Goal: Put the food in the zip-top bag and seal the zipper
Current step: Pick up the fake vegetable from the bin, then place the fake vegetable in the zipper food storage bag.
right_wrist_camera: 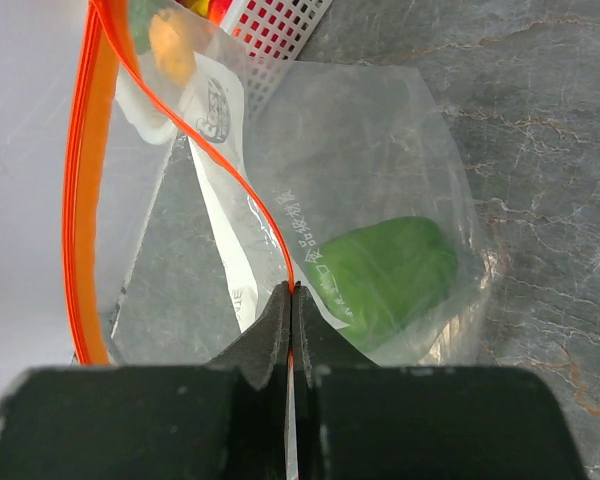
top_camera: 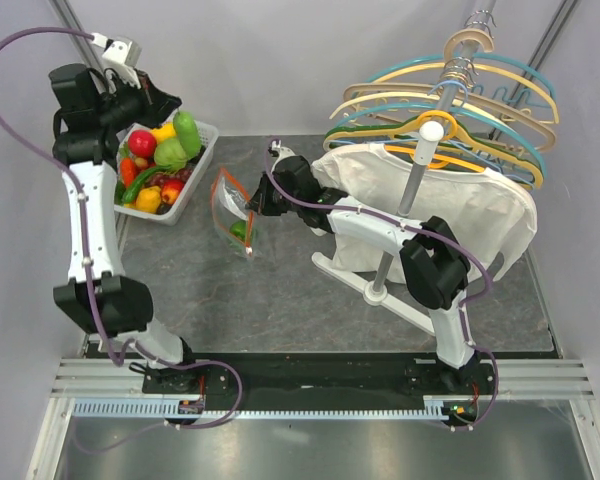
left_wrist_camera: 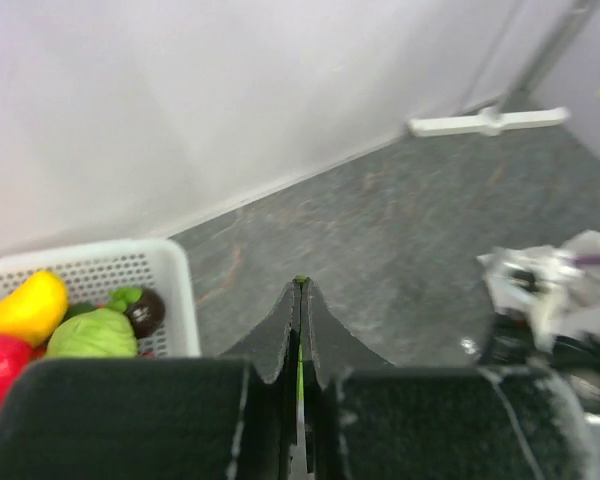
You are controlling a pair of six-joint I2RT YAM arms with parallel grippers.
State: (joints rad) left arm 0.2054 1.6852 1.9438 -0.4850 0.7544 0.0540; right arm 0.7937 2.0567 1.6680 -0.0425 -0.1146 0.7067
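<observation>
The zip-top bag (top_camera: 230,205) stands open on the table beside the basket. My right gripper (top_camera: 252,205) is shut on its red-orange zipper (right_wrist_camera: 85,180), with the strip pinched at the tips (right_wrist_camera: 292,290). A green pepper (right_wrist_camera: 385,275) lies inside the bag (right_wrist_camera: 360,160) and also shows in the top view (top_camera: 239,230). My left gripper (top_camera: 170,105) is over the basket's far end, shut (left_wrist_camera: 301,285), with a thin green sliver between its jaws. The elongated green piece (top_camera: 187,132) sits right at its tips. More food fills the basket: red (top_camera: 142,142), yellow (left_wrist_camera: 25,305) and green (left_wrist_camera: 92,335).
The white lattice basket (top_camera: 195,185) stands at the far left, against the wall. A stand (top_camera: 415,180) with several hangers and a white shirt (top_camera: 460,215) fills the right side. The right arm's wrist (left_wrist_camera: 540,290) shows in the left wrist view.
</observation>
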